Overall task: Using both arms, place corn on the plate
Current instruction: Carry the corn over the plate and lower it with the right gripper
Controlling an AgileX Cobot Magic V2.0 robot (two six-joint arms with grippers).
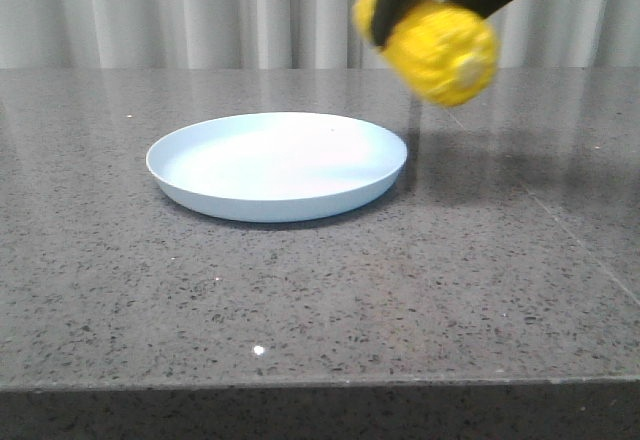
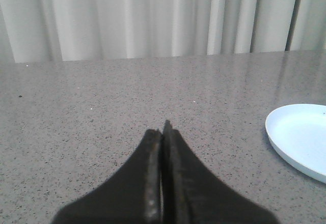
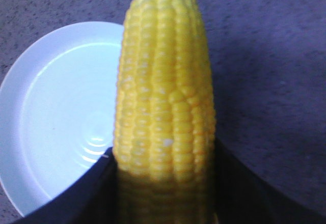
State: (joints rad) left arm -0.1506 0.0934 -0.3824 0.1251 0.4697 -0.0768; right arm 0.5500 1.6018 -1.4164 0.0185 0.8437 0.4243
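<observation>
- The corn (image 1: 440, 45) is held aloft, clamped between the fingers of the right gripper (image 1: 440, 0), above the table (image 1: 320, 300) and just off the plate's right rim.
- The cob's long axis is seen running roughly front to back, its pale stub end turned toward the front camera.
- The plate (image 1: 277, 165) lies lower and to the left of the cob; its bare floor offers room wider than the cob.
- The left gripper (image 2: 163, 132) is seen with its fingers pressed together on nothing, high over the table left of the plate, farther from the corn.

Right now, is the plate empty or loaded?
Empty: the round pale blue plate holds nothing; the yellow corn cob hangs above the table.
</observation>
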